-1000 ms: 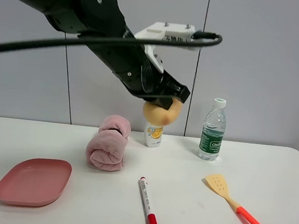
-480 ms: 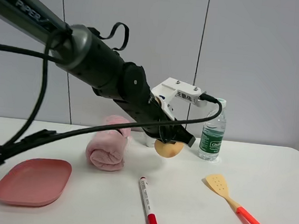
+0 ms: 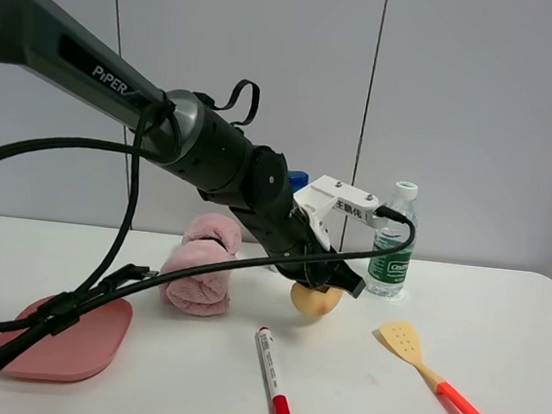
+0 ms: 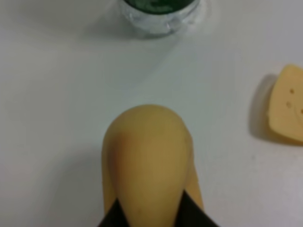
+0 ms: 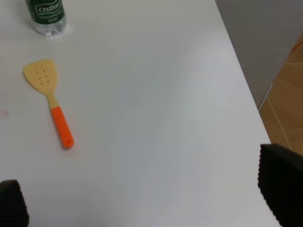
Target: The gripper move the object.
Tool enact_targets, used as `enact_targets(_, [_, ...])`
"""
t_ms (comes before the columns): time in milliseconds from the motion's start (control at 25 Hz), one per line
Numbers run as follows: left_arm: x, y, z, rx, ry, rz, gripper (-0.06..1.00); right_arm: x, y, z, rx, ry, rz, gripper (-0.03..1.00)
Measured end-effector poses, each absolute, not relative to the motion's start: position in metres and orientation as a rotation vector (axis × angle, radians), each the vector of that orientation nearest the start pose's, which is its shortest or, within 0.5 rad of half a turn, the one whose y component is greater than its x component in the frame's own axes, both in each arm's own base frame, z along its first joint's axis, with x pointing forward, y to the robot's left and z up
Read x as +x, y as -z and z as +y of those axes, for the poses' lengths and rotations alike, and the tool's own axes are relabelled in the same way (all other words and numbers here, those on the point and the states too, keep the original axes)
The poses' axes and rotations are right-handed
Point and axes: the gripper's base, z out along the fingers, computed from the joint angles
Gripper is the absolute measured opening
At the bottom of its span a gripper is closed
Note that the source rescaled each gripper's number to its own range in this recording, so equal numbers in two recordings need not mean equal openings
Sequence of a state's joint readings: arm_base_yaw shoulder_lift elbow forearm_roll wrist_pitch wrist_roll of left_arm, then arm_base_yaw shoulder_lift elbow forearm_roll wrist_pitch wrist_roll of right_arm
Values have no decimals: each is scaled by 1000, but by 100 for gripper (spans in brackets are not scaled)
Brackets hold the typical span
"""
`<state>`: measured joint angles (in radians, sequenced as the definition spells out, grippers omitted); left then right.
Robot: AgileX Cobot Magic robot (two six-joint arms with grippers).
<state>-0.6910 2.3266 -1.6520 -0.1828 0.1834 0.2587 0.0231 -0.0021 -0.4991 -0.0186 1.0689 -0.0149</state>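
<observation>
The left gripper (image 3: pixel 333 280) is clamping its jaws on the top of the potato (image 3: pixel 310 299). The potato is hanging low just beside the water bottle (image 3: pixel 391 240), either touching the white surface (image 3: pixel 499 326) or just above it; I cannot tell which. The potato is looking firm, light and smooth, so it is probably liable to slip or roll. Gripping across its broad middle seems safest. The arm is slanting down towards the bottle, wrist pitched forward. The right gripper (image 5: pixel 146 194), well apart from the bottle, is holding its jaws wide apart and empty.
</observation>
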Motion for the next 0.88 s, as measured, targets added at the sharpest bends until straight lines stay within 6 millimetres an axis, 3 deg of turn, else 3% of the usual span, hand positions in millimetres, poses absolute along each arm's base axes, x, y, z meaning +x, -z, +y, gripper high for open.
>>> enact_targets(160, [390,-114,-327,906,338,2190,2,-5,-276,-2,-38,17,2051,100])
enact_targets(240, [389,-110,-327,909,336,2200,17,-5,-276,-2,-38,17,2051,100])
enact_targets(440, [390,-109,-327,903,339,2200,77,-5,-276,-2,-38,17,2051,100])
enact_targets(520, [389,-109,-327,892,344,2207,90,-5,-276,-2,-38,17,2051,100])
enact_targets(640, [389,-109,-327,861,362,2223,98,-5,-276,-2,-38,17,2051,100])
enact_targets(880, [387,-108,-326,844,376,2262,99,-5,-276,-2,-38,17,2051,100])
